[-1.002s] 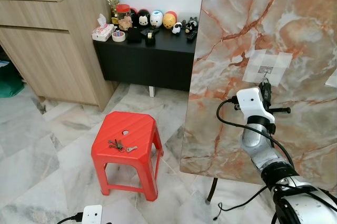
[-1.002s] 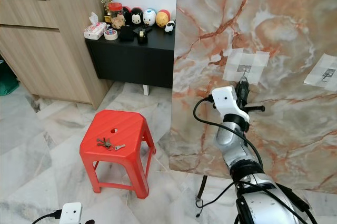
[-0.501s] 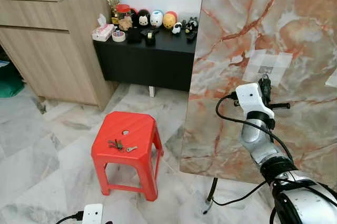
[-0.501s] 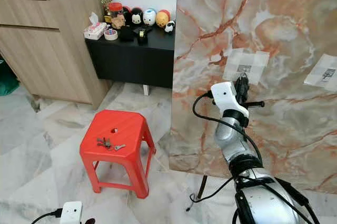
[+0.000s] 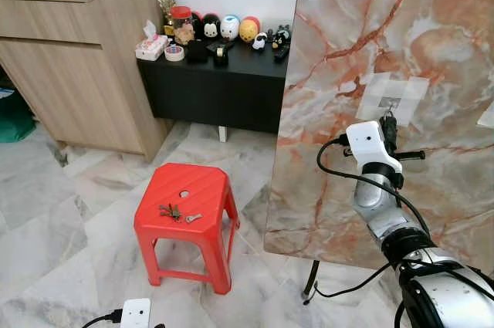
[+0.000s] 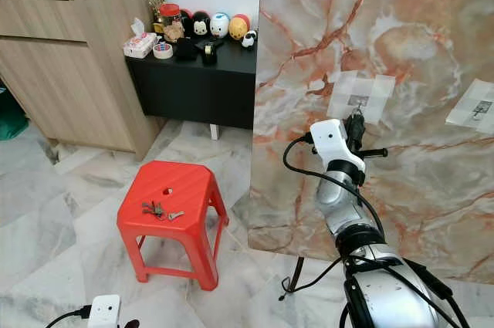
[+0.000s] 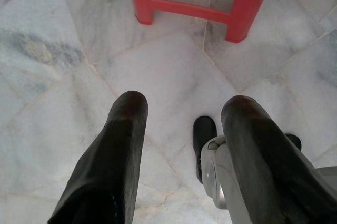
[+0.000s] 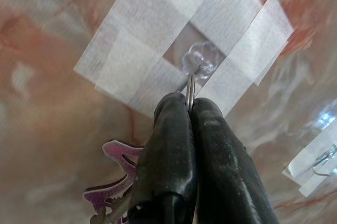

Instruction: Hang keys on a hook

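Right gripper (image 8: 188, 109) fingers are closed on the thin metal key ring (image 8: 190, 88) — held edge-on at the small clear taped-on hook (image 8: 199, 58), presumably for threading. Left gripper (image 7: 181, 129) hangs open.

A home: marble-tiled floor (image 5: 46, 212), wooden cabinet (image 5: 77, 81), figurines (image 5: 229, 28) on a black sideboard (image 5: 216, 85), red plastic stool (image 5: 187, 212).

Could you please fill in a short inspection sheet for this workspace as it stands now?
Surface: upright marble board, taped clear hook.
Job's things: key ring pinched at the hook; purple tag dangling.
Clutter: second key bunch on red stool.
Grippers: right gripper shut on the ring; left gripper open, hanging over the floor.
Cables: black cable looping from the right wrist.
Surroundings: black sideboard with figurines, wooden cabinet.
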Controlling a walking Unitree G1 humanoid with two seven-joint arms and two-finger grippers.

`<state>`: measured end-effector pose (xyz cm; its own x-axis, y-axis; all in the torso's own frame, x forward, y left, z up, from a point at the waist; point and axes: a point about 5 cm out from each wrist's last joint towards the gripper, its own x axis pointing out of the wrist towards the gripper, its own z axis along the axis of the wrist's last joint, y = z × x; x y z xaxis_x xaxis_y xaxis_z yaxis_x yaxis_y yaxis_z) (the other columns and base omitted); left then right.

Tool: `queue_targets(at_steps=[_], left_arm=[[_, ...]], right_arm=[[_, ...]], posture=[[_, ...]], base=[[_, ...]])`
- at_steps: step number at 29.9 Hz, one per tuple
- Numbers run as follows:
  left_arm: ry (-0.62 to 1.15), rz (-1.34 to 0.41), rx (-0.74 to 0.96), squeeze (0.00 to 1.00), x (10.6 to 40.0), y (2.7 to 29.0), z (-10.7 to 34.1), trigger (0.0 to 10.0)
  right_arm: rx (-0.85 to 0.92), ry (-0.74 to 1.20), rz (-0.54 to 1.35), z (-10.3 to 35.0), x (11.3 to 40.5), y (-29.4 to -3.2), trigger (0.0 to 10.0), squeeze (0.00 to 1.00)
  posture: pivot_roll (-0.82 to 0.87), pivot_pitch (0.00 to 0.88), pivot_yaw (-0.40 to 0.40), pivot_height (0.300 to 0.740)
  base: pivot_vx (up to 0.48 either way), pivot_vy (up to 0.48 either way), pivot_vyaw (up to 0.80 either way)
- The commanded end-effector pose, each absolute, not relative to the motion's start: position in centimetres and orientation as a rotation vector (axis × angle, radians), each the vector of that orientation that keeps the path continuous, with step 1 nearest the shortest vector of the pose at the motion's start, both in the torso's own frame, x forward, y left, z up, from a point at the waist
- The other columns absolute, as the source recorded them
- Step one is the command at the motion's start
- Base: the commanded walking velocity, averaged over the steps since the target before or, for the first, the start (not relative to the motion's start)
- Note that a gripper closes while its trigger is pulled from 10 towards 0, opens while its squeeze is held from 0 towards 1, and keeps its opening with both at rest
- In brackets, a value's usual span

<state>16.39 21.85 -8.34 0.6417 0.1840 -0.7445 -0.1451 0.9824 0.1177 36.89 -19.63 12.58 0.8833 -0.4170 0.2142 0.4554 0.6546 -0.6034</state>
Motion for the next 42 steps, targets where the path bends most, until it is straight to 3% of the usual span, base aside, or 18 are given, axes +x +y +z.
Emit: queue_targets(at_steps=[1,36,37,38,39,40,41,42], left_arm=[[0.872,0.192,0.053,0.0,15.96,21.86,-8.55,10.0],[0.884,0.2,0.049,0.0,15.88,22.21,-8.55,10.0],[0.884,0.2,0.049,0.0,15.88,22.22,-8.55,10.0],[0.884,0.2,0.049,0.0,15.87,22.22,-8.55,10.0],[0.884,0.2,0.049,0.0,15.87,22.23,-8.55,10.0],[0.884,0.2,0.049,0.0,15.86,22.23,-8.55,10.0],[0.885,0.2,0.049,0.0,15.86,22.23,-8.56,10.0],[0.885,0.2,0.049,0.0,15.86,22.24,-8.56,10.0]], right_arm=[[-0.687,-0.068,-0.508,13.48,37.35,-19.81,10.0,0.0],[-0.656,-0.033,-0.465,13.12,37.5,-19.32,10.0,0.0],[-0.653,-0.032,-0.462,13.09,37.5,-19.3,10.0,0.06],[-0.651,-0.031,-0.461,13.07,37.49,-19.3,10.0,0.06],[-0.651,-0.03,-0.46,13.06,37.49,-19.29,10.0,0.26],[-0.65,-0.03,-0.46,13.06,37.49,-19.28,10.0,0.26],[-0.649,-0.031,-0.459,13.06,37.5,-19.27,10.0,0.53],[-0.646,-0.034,-0.457,13.08,37.5,-19.25,10.0,0.61]], posture=[[0.02,0.0,-0.048,0.74],[0.02,0.0,-0.045,0.74],[0.02,0.0,-0.045,0.74],[0.02,0.0,-0.045,0.74],[0.02,0.0,-0.044,0.74],[0.02,0.0,-0.044,0.74],[0.02,0.0,-0.044,0.74],[0.02,0.0,-0.044,0.74]], base=[[0.0,0.0,0.0],[0.0,0.0,0.0],[0.0,0.0,0.0],[0.0,0.0,0.0],[0.0,0.0,0.0],[0.0,0.0,0.0],[0.0,0.0,0.0],[0.0,0.0,0.0]])
